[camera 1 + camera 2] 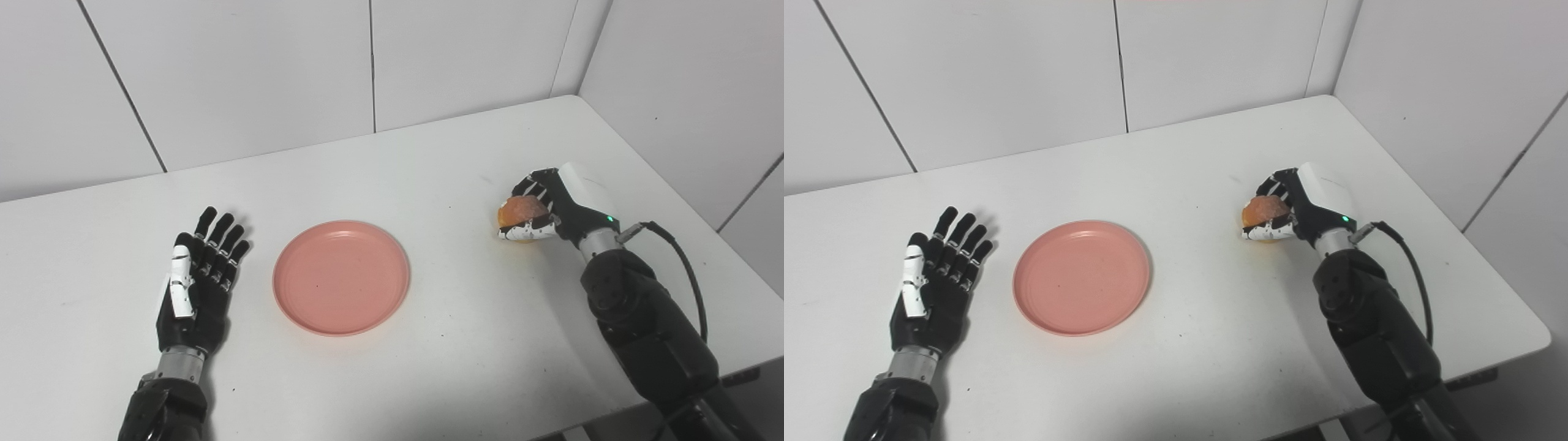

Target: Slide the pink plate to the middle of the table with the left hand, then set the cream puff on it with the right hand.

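Now plate (341, 277) sat central; left hand (197, 283) flat, fingers spread, empty. Right hand (547, 207) wrapped cream puff (519, 211); lift and carry over plate likely next.

From my seat, most of the cream puff (522, 210) is covered by the right robot hand (554, 205) wrapped around it; I only get an orange patch between the fingers (528, 231), and I cannot tell whether its underside touches the counter (429, 177). Both forearms run out of the bottom edge, so I see nothing above the wrists and forearm shells. The counter's left side and near edge are cut off in both views. The left robot hand (931, 282) hides the counter surface under it. The dark specks on the counter near the pink plate (341, 277) are too small to identify.
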